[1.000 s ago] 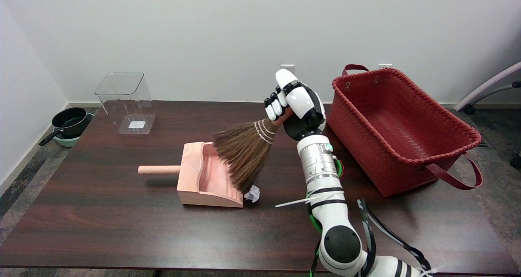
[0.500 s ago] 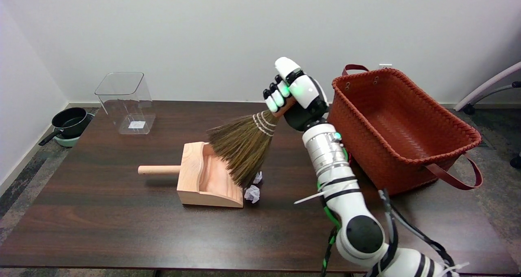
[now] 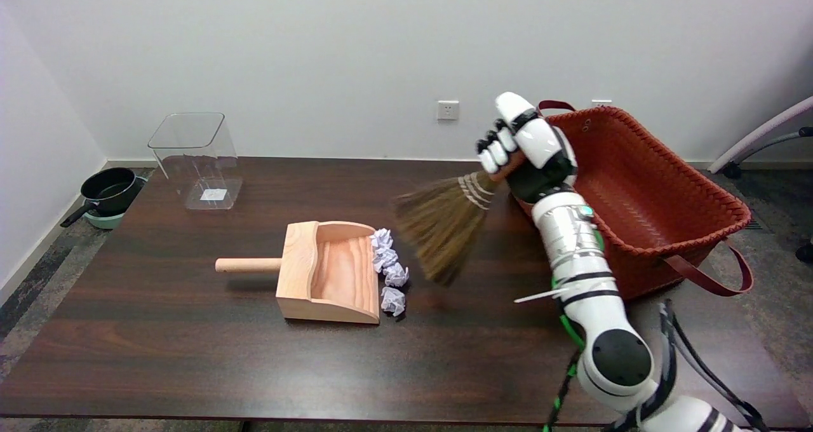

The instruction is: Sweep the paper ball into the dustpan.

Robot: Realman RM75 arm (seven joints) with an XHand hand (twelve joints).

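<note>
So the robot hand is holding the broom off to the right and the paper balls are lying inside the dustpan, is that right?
Not quite. The right robot hand does hold the broom off to the right, but the head view shows the paper balls on the table just outside the dustpan mouth, not inside.

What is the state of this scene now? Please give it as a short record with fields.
right hand: right hand grips the hand broom, lifted off the table
paper balls: four paper balls lined at the mouth of the wooden dustpan, none inside
dustpan: flat on the table, handle pointing left in the picture
other things: red woven basket, clear plastic bin
task: not yet done
</note>
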